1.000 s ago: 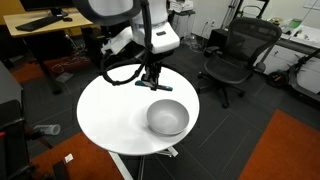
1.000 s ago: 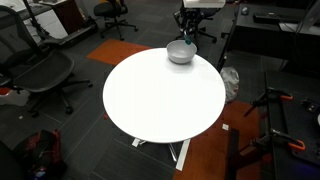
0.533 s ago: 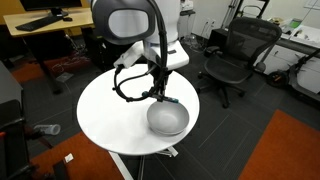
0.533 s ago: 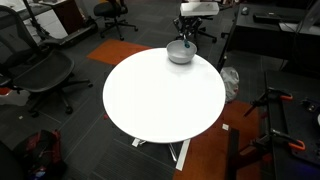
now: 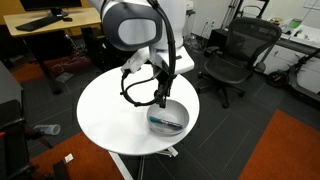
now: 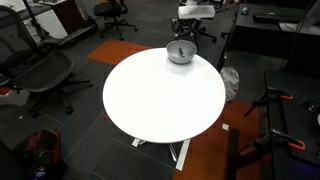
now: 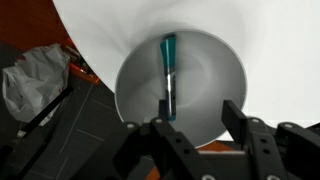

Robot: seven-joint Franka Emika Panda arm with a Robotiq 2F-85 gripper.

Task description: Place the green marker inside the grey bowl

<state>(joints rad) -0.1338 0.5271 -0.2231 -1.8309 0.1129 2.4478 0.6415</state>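
The grey bowl (image 5: 170, 119) stands on the round white table (image 5: 110, 110), near its edge. The green marker (image 7: 168, 70) lies inside the bowl (image 7: 215, 70) in the wrist view, teal with a darker end, free of the fingers. It shows as a teal streak (image 5: 164, 123) in an exterior view. My gripper (image 7: 200, 122) is open and empty, right above the bowl, with its fingers spread over the near rim. In both exterior views the gripper (image 5: 160, 101) hangs over the bowl (image 6: 181, 54).
The table's edge runs just past the bowl (image 7: 100, 40). A grey bag (image 7: 35, 80) lies on the floor below. Black office chairs (image 5: 235, 55) (image 6: 45, 70) and desks (image 5: 40, 25) stand around the table. Orange carpet (image 5: 290, 150) borders one side.
The arm has lowered over the bowl. The marker, earlier at the gripper, now lies loose in the bowl.
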